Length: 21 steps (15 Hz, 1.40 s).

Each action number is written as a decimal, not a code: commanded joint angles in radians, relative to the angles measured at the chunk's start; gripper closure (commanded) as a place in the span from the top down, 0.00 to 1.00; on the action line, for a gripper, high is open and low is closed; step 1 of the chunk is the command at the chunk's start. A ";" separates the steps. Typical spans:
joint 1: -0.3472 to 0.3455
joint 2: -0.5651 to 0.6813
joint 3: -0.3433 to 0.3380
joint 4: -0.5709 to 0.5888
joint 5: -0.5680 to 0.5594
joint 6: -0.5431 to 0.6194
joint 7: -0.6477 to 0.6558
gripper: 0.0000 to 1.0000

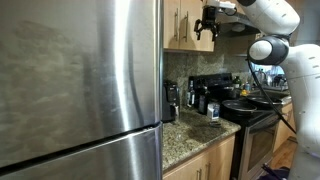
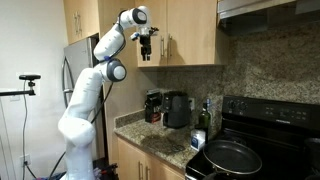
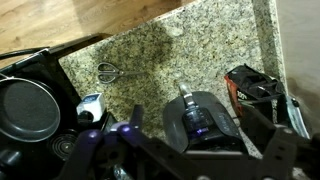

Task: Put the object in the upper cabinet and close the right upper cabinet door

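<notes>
Tool raised in front of the upper cabinet, jaws wide and empty.

The upper cabinet (image 1: 185, 25) is mounted on the wall above the worktop (image 2: 150, 140). Its right upper cabinet door (image 2: 195, 30) appears shut, though the seam is small, and no interior is shown. A frying pan (image 2: 232, 156) on the stove (image 2: 275, 108) is seen empty. The arm is stretched upward, with the tool (image 2: 146, 56) held near the door handles, fingers pointing down.
</notes>
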 commanded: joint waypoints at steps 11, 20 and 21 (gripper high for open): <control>0.143 0.200 -0.027 0.003 -0.040 0.194 0.094 1.00; 0.157 0.240 -0.056 0.025 -0.089 0.414 0.138 1.00; 0.158 0.259 -0.058 0.026 -0.092 0.491 0.157 1.00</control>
